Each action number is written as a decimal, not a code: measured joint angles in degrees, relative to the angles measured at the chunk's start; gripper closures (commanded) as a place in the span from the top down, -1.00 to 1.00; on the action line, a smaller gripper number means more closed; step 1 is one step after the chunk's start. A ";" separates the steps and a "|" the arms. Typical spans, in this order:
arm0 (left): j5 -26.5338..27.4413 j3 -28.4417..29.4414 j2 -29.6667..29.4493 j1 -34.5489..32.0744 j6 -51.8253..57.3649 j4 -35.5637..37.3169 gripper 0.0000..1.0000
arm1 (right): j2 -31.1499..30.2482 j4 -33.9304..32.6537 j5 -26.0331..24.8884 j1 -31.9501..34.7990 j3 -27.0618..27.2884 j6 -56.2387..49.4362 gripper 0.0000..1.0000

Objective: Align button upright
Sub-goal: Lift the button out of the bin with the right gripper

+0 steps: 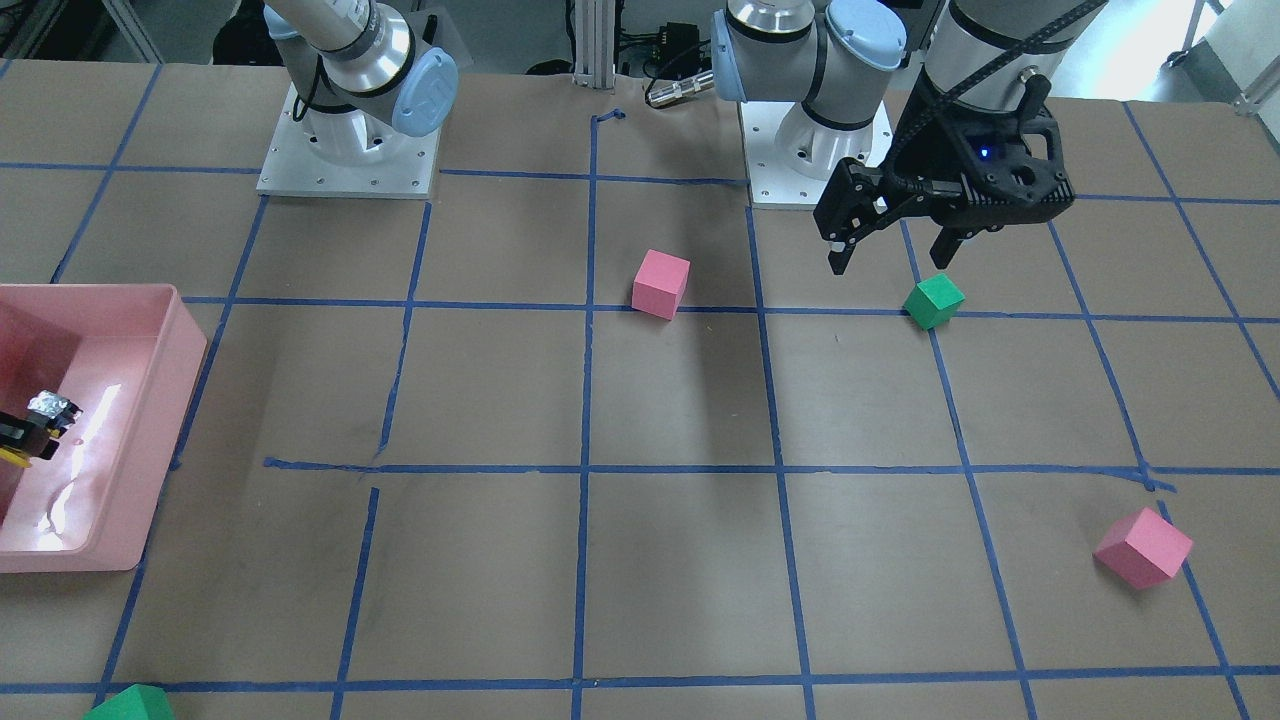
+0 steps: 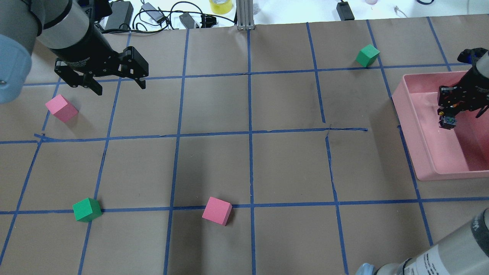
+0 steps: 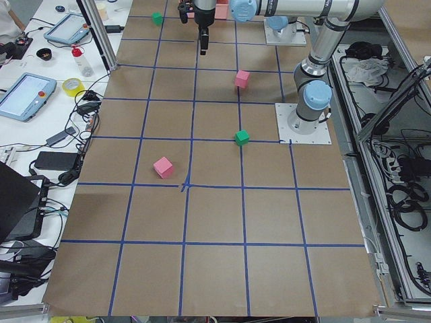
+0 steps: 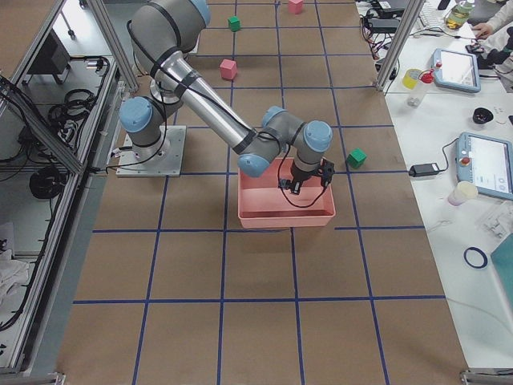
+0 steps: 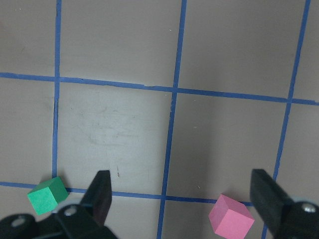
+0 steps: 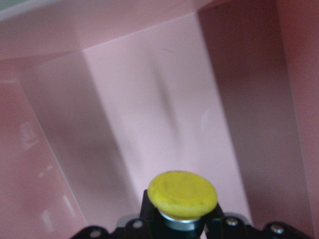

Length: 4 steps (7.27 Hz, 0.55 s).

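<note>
The button [image 6: 182, 193] shows its round yellow cap toward the right wrist camera, with its black body clamped between the dark fingers below. My right gripper [image 2: 449, 114] is shut on it inside the pink bin [image 2: 410, 126]. In the front-facing view the button [image 1: 40, 422] lies tilted at the left edge, silvery end up and to the right, yellow cap low and left. It is held clear of the bin floor. My left gripper [image 2: 119, 88] hangs open and empty over the table's far left; it also appears as the left gripper [image 5: 184, 194] in its own wrist view.
On the brown paper lie a pink cube [image 2: 61, 108] near the left gripper, a green cube [image 2: 87, 209], another pink cube [image 2: 217, 211] and a green cube [image 2: 367, 55] beside the bin. Cables and a tape roll [image 2: 220, 5] line the far edge.
</note>
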 measured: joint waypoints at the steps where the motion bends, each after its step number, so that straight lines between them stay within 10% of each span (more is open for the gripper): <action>1: -0.04 0.00 -0.01 0.00 0.00 0.02 1.00 | -2.16 2.30 -0.70 0.13 -0.05 -0.22 -1.00; 4: -0.05 0.00 -0.03 0.00 0.00 0.03 1.00 | -8.39 8.08 -1.98 1.97 -1.24 -2.09 -1.00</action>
